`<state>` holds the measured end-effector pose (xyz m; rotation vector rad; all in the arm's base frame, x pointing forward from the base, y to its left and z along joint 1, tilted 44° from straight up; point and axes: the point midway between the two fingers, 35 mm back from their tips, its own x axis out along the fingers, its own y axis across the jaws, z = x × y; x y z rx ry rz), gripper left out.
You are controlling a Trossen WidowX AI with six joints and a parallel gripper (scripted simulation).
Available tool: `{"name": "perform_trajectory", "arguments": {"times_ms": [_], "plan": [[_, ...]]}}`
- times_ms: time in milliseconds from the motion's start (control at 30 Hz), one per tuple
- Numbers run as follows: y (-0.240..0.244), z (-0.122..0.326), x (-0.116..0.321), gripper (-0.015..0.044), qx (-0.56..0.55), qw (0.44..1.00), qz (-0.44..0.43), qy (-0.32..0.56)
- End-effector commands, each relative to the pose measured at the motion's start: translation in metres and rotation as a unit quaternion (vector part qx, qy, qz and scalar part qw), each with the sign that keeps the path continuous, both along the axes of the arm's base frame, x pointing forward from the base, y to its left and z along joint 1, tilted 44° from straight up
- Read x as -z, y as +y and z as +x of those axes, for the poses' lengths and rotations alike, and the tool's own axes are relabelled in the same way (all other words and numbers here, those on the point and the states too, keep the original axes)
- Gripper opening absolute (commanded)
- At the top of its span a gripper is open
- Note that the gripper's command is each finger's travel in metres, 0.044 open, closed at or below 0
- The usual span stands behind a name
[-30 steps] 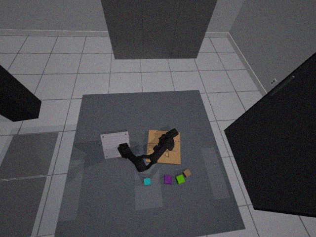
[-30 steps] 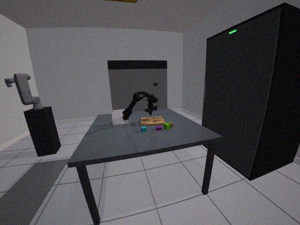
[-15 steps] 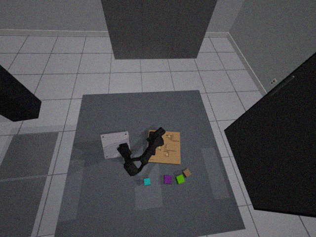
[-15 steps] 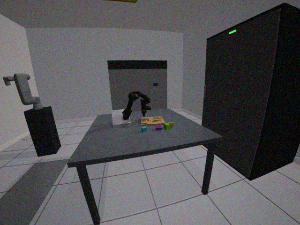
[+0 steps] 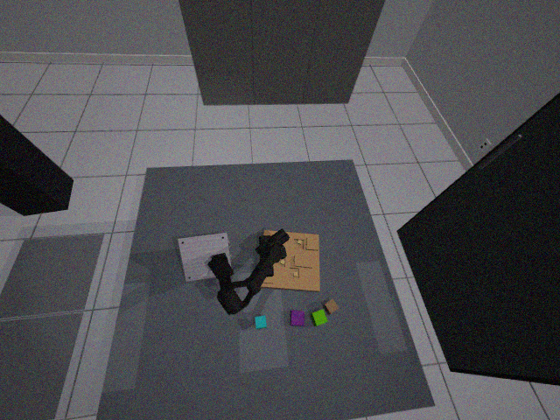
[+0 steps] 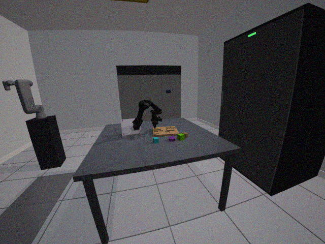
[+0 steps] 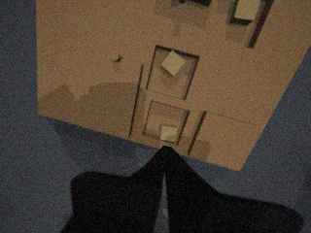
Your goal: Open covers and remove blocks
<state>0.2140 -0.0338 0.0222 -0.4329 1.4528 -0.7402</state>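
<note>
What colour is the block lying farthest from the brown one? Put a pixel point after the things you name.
The block (image 5: 260,321) (image 6: 156,140) is cyan, showing best in the top view.

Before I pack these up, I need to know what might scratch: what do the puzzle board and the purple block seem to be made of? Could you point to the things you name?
The puzzle board (image 5: 310,282) (image 6: 165,133) (image 7: 87,73) looks like matte wood, judging by its even tan colour, though no grain shows. The purple block (image 5: 297,318) (image 6: 171,139) could be painted wood or plastic; its colour is solid.

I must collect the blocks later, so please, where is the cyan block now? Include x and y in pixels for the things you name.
In the top view, the cyan block (image 5: 260,321) (image 6: 156,140) lies left of the purple block (image 5: 297,318) (image 6: 171,139).
</note>
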Motion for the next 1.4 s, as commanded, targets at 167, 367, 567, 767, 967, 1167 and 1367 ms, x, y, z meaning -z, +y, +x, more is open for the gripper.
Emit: {"name": "perform_trajectory", "arguments": {"times_ms": [167, 367, 567, 767, 967, 1167, 1367], "plan": [[-0.023, -0.003, 0.02, 0.0, -0.001, 1.0, -0.005, 0.005], [-0.025, -0.003, 0.022, 0.0, -0.001, 1.0, -0.005, 0.005], [-0.03, -0.003, 0.025, 0.0, -0.001, 1.0, -0.006, 0.005], [-0.032, -0.004, 0.027, 0.0, -0.001, 1.0, -0.006, 0.005], [-0.032, 0.001, 0.029, 0.0, -0.001, 1.0, -0.006, 0.005], [-0.031, 0.01, 0.032, 0.0, -0.001, 1.0, -0.006, 0.005], [-0.031, 0.016, 0.034, 0.0, -0.001, 1.0, -0.006, 0.004]]}}
